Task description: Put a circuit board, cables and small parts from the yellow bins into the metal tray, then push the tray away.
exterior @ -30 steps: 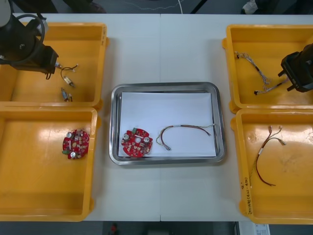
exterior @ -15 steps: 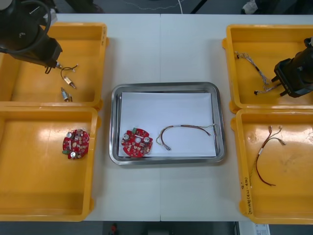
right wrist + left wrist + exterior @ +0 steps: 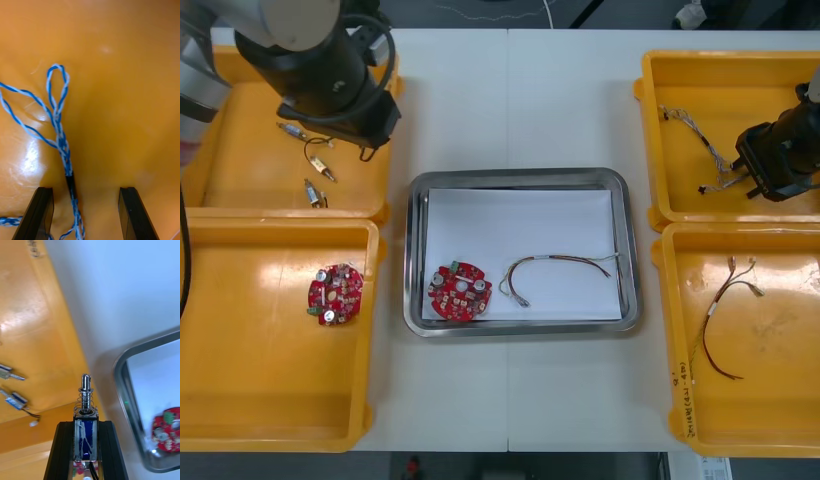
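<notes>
While the shiny rectangular metal tray lies rightward of and nearer than the far-left yellow plastic bin, the left gripper, over that bin's inner rim, pinches a small blue-bodied metal part, plunger pointing straight ahead. Nothing seems to block the crossing. The right gripper, fingers spread, straddles the twisted blue-and-white cable.

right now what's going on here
The left gripper is shut on a small metal part, holding it above the far left bin at its edge, beside the metal tray. The right gripper is open in the far right bin, its fingers either side of the blue and white cable. The tray holds a circuit board and one cable.
</notes>
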Motion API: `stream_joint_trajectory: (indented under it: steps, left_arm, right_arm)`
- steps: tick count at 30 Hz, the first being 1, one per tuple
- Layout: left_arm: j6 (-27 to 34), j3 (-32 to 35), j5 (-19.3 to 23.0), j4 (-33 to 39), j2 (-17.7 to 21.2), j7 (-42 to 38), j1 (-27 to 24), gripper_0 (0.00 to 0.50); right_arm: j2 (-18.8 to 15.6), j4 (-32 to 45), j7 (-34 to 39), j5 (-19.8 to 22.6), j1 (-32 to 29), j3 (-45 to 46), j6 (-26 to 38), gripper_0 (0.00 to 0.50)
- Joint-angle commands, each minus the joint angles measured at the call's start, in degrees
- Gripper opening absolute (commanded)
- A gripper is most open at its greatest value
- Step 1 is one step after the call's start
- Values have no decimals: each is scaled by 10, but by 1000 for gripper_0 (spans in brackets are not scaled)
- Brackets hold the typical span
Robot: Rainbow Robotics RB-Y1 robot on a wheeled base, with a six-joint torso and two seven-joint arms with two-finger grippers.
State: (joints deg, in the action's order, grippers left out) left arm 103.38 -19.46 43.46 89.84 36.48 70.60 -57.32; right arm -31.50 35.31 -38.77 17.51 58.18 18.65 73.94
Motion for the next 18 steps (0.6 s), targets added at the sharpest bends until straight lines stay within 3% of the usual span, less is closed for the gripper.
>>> stream_joint_trajectory:
  steps: [1,2,4,5,6,9,18]
  left_arm:
    - [-5,-40,8,22,-38,-70,-48,0]
    - [-5,-50,7,22,-45,-77,-52,2]
    - [-8,-64,8,24,-54,-92,-55,2]
    - [-11,-74,8,24,-59,-100,-59,2]
    - [-14,-86,8,24,-64,-109,-61,2]
    - [-23,-109,8,24,-75,-132,-64,0]
    - [-57,-167,14,1,-92,-148,-63,1]
  right_arm:
    - [13,-10,27,7,12,-19,-9,500]
    - [14,-10,27,7,12,-20,-9,500]
    - [15,-10,26,7,12,-22,-9,291]
    - [15,-10,26,7,12,-23,-9,99]
    - [15,-10,25,8,12,-24,-9,64]
    - [14,-11,23,9,12,-26,-9,0]
    - [14,-20,21,8,12,-26,-2,0]
